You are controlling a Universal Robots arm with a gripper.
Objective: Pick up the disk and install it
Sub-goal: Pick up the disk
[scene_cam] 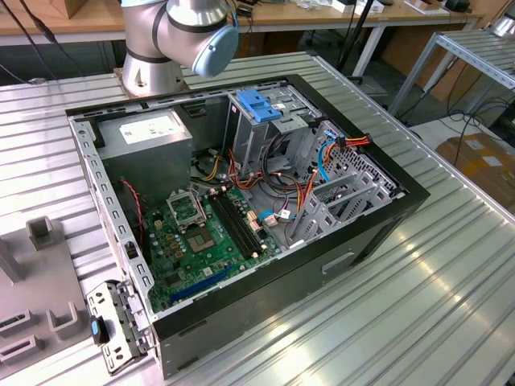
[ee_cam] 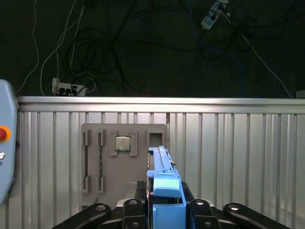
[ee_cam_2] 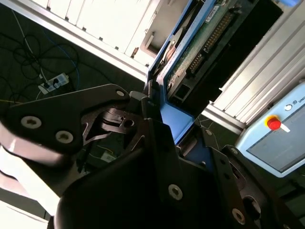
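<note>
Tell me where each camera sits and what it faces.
Exterior view: off the arm, up high, looking down into the open computer case; the arm's base shows.
First wrist view: on the arm, looking past the gripper at a grey tray.
Second wrist view: on the arm, close on the gripper clamping the disk.
Shared: both wrist views show the disk; the exterior view shows the tray too.
</note>
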